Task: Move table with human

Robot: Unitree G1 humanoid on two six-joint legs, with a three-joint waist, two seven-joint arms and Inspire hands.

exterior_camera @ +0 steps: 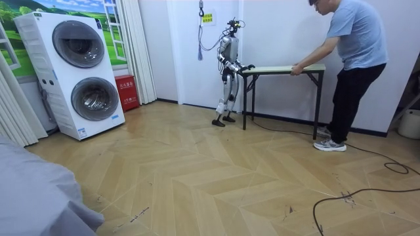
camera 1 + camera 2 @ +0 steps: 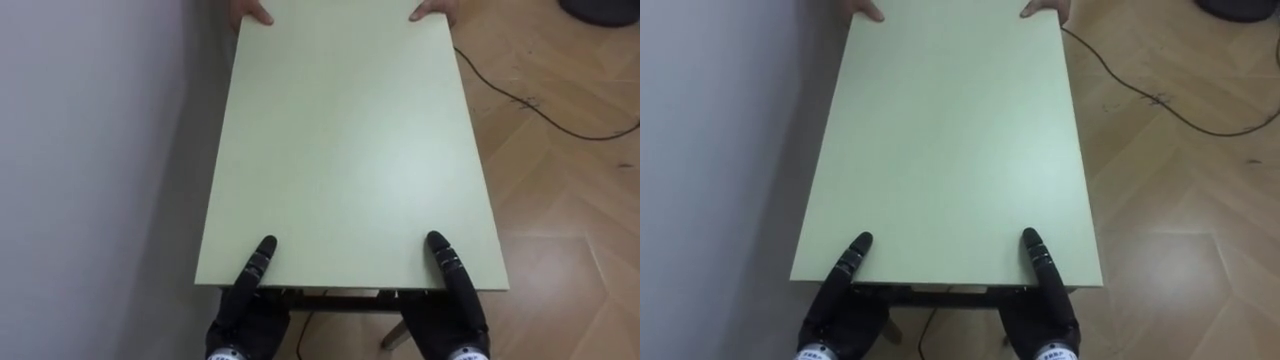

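Table [image 2: 350,140]: pale green, rectangular
Left hand [image 2: 245,300]: laid at 7 o'clock edge; closure not discernible
Right hand [image 2: 460,300]: 5 o'clock edge; likewise

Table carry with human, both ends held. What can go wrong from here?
1. The left hand and right hand reach only the table's near edge; a tug from the person at the far end might pull it free.
2. The wall runs close along the table's left side; a swing could scrape it.
3. A cable lies on the floor to the right; feet or table legs could snag.
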